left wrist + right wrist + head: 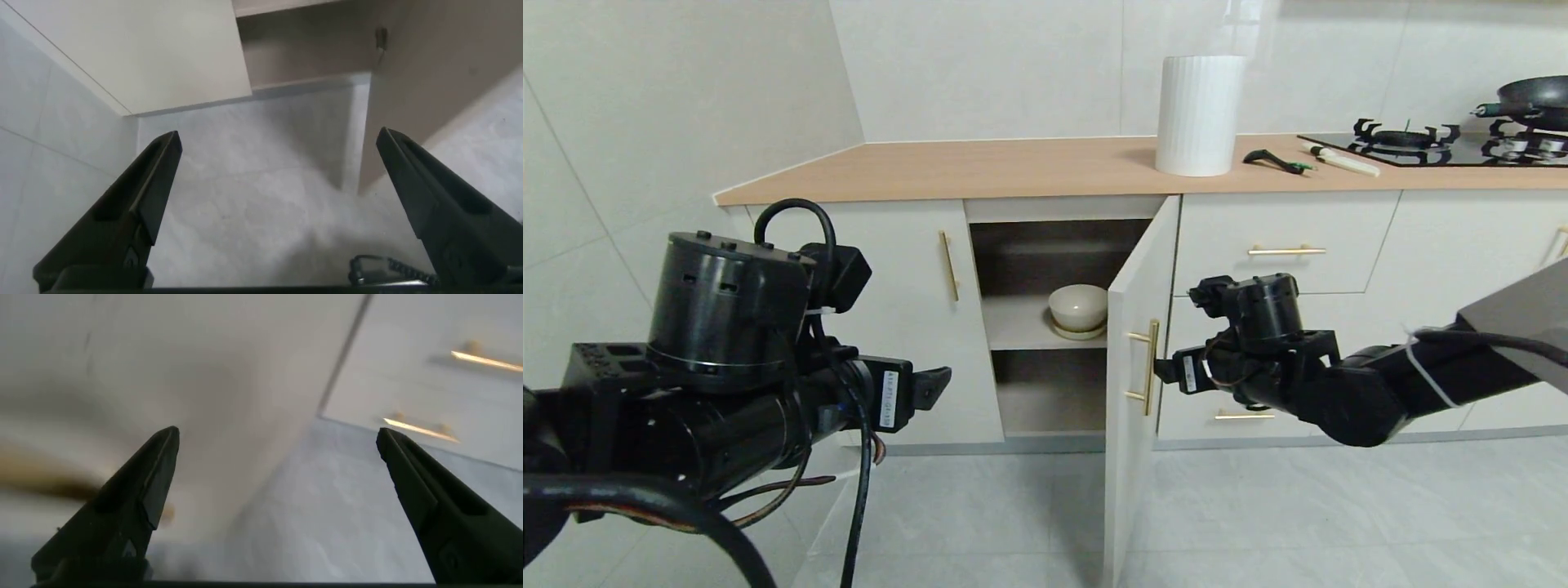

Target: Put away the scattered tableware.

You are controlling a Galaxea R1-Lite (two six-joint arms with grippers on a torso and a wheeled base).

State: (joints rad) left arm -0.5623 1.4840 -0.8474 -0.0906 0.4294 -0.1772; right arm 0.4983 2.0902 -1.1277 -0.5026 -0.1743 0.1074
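- Left arm (727, 408) is nearest, low on the robot's left, in front of the closed cupboard door (915, 318).
- Left jaws: wide apart, nothing between them. In the left wrist view they frame the floor (261, 212) and the foot of the open cupboard.
- Right arm (1339, 384) comes in from the robot's right, at the height of the lower drawer (1258, 408).
- Right jaws: wide apart and holding nothing, with the tips just beside the handle (1150, 366) on the outer face of the open door (1135, 425). Cannot tell whether they touch it.
- Right wrist view: the pale door face lies between the jaws, with two gold drawer pulls beyond.
- Open door is hinged on its right and swung out towards the robot. The cupboard (1054, 269) behind it has one shelf (1021, 327).
- Bowl (1078, 306), cream, sits upright on a plate (1078, 332) on that shelf, towards its right side and partly hidden by the door edge.
- Bench (1013, 167) runs above the cupboard. On it stand a white ribbed jar (1199, 114), a black-and-green tool (1278, 161) and a pale-handled knife (1339, 159), all right of the cupboard opening.
- Farthest right are the hob (1445, 147) and a dark pan (1535, 94) on a burner.
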